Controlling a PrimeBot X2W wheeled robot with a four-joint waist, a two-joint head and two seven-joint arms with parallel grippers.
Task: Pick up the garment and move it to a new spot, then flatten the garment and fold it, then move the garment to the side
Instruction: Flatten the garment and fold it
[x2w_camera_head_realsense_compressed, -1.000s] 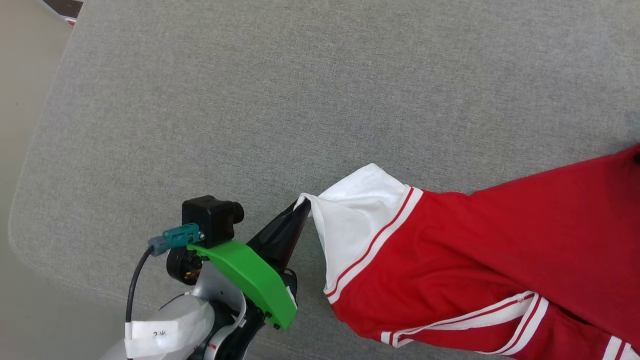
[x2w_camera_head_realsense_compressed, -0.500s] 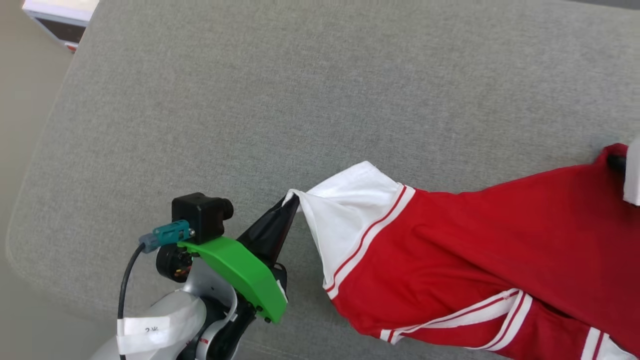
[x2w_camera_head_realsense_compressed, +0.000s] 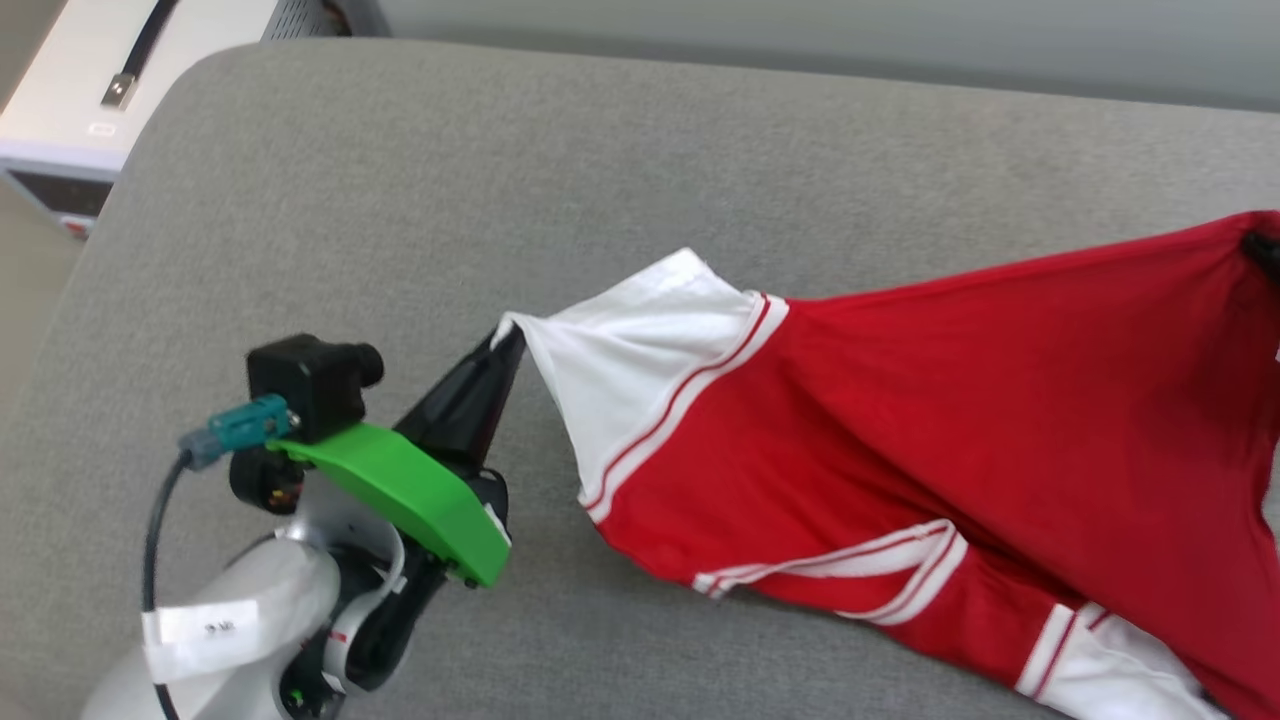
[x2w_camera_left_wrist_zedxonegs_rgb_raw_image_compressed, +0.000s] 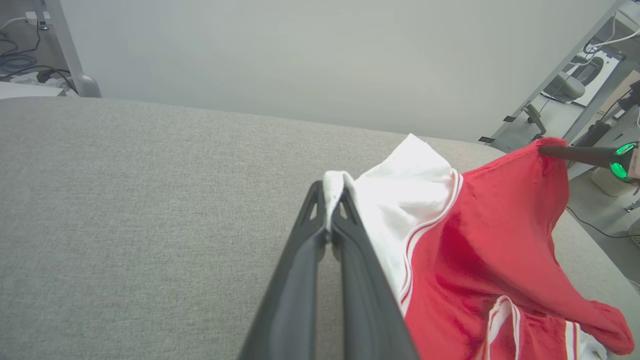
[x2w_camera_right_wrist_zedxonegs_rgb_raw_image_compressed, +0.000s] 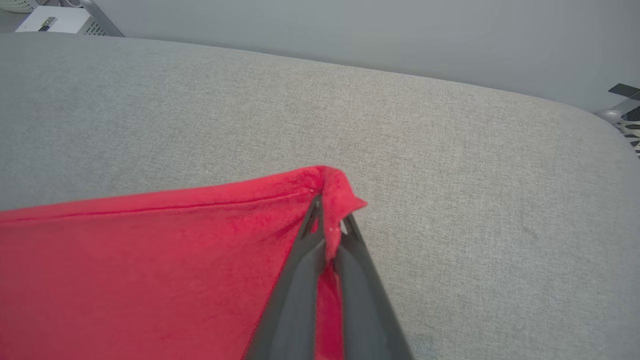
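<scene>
Grey padded surface (x2w_camera_head_realsense_compressed: 400, 200): the shirt (x2w_camera_head_realsense_compressed: 900, 400) is stretched over it, long axis 9 to 3 o'clock. Left claw (x2w_camera_head_realsense_compressed: 505, 345) is clamped on the white sleeve (x2w_camera_head_realsense_compressed: 620, 370) at 9; right claw (x2w_camera_right_wrist_zedxonegs_rgb_raw_image_compressed: 330, 220) is clamped on a red corner at 3.

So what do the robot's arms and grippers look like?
The left gripper has two long black fingers that narrow to a point. Behind it sit a green curved cover, a black camera box and a teal plug with a black cable. The silvery arm wears a white label. The right gripper has matching dark fingers.
</scene>
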